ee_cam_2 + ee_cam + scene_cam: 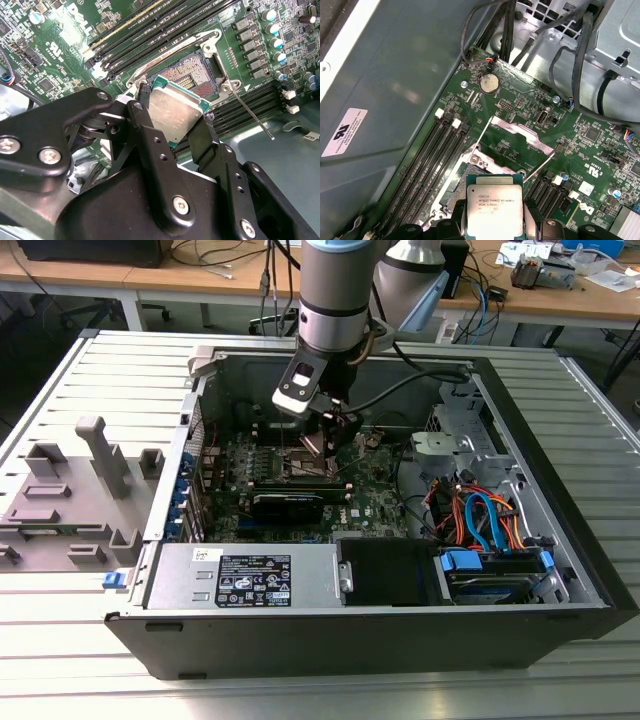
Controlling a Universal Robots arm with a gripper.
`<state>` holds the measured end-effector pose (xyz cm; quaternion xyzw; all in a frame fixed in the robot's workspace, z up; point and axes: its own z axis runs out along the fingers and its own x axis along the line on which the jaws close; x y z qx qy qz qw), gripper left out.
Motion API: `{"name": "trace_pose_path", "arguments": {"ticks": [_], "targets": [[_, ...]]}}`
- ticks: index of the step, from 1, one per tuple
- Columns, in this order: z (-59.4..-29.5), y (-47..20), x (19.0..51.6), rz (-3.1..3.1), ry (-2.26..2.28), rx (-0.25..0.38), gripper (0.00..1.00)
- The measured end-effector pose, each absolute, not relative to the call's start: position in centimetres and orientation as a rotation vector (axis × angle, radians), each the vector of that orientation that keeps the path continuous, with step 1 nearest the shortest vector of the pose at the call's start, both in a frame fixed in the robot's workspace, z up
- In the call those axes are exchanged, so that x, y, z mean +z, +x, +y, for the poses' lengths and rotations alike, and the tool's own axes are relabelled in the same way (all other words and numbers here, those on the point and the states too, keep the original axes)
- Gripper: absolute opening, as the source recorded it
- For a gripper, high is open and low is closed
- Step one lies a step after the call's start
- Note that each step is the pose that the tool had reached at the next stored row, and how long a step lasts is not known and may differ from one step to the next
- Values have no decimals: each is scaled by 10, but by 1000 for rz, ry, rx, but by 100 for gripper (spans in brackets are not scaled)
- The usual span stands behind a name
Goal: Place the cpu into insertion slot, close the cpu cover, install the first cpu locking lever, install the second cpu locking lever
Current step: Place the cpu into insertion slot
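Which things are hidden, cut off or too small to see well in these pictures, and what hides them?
1. Second wrist view: part of the socket, hidden behind the cpu held in the gripper.
2. Both wrist views: the cpu's underside, facing away from the cameras.
3. Exterior view: the gap between cpu and socket, too small and behind the gripper.

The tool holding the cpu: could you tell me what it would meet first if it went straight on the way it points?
Most likely the open insertion slot on the motherboard, just beyond the cpu that the tool grips; how far apart they are I cannot judge.
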<state>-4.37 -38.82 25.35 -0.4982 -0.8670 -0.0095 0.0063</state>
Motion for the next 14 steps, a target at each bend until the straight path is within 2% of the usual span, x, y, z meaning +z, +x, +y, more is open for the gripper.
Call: {"name": "trace_pose_path", "arguments": {"ticks": [14], "targets": [[-388, -44, 253, -2705, -1574, -30, 55]]}}
